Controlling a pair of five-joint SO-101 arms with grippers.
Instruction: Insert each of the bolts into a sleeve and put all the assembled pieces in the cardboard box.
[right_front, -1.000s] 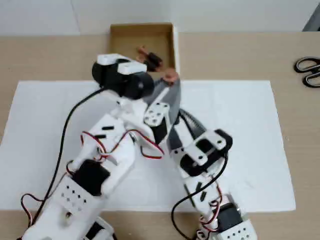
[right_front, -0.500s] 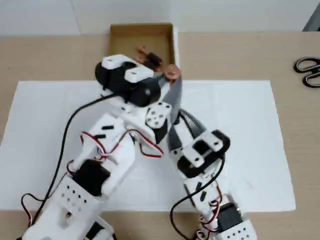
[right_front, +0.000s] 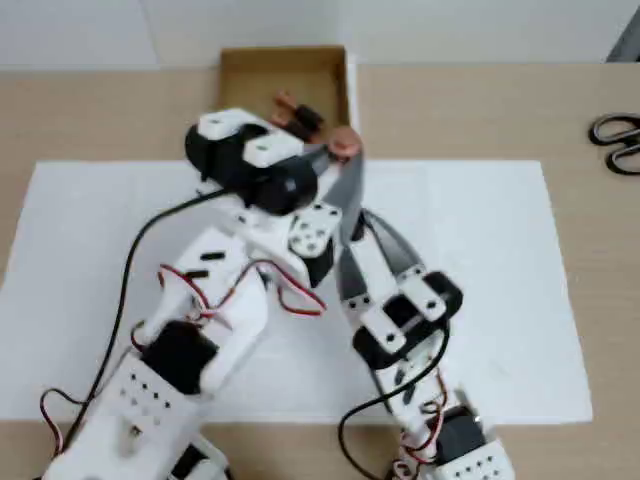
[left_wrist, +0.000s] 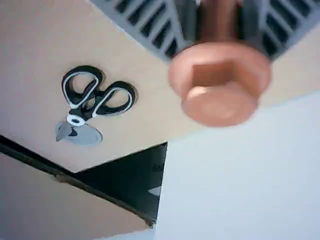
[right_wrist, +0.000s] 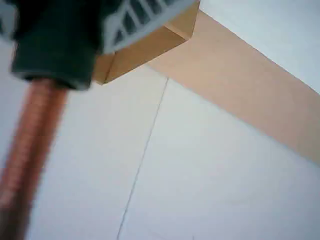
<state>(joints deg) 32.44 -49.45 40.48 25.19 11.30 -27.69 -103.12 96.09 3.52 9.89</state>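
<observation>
Layout from the high view, big to small:
- Table (right_front: 520, 110) with a white paper sheet (right_front: 480, 260) over the middle.
- Cardboard box (right_front: 240, 65) at 12 o'clock. Several assembled pieces lie inside, near its 5 o'clock corner.
- Scissors (right_front: 618, 140) at 2 o'clock, well apart from the work.

Both my grippers meet just outside the box's 5 o'clock corner, over the sheet's far edge.
- My left gripper (left_wrist: 217, 12) is closed on the bolt (left_wrist: 220, 82), fingers either side of the shank just behind the flanged head.
- My right gripper (right_wrist: 60, 20) looks clamped on the dark sleeve (right_wrist: 52, 55). The copper thread (right_wrist: 30, 160) runs out of the sleeve's end, so the bolt is in it. I can't tell how deep.

Handling, my read:
- Bolt: light, rigid, likely plastic. The head flange is smooth and rounded, a poor grip, so I hold it on the shank under the head.
- Sleeve: short, stiff, and looks matte. I grip it across the outer wall at mid-length, clear of the bore.
- Neither looks fragile. The main risk is the bolt cocking in the bore if the two grips go off-axis.
- To drop the pair in the box, one grip on the sleeve should carry both.
</observation>
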